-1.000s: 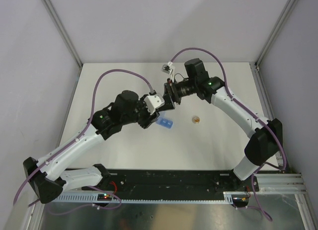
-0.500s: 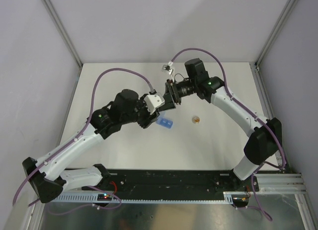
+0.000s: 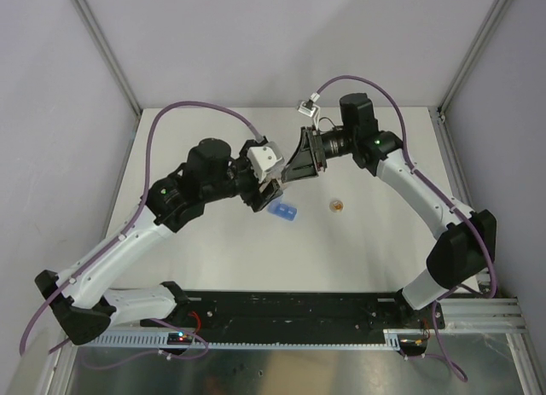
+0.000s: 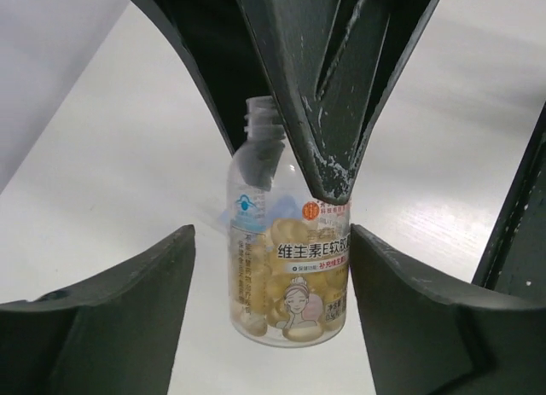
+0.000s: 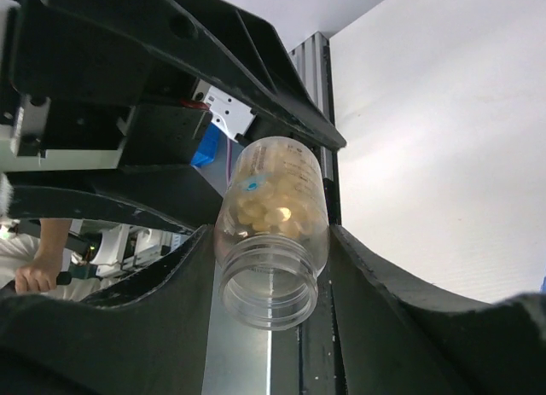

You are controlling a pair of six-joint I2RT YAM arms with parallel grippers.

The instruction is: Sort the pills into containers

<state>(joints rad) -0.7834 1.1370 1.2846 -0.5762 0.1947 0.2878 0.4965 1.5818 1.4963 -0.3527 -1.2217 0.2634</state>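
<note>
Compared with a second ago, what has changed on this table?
The right pincer closed on the clear plastic bottle of yellow capsules and swung back rightward; the left pincer opened and let it go. The light-blue plastic pill box and the small orange piece stayed put.

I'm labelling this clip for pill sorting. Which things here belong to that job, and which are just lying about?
Job: bottle of yellow pills, held by the right gripper; blue pill box on the table.
Lying about: small amber thing beside the box, too small to identify.
</note>
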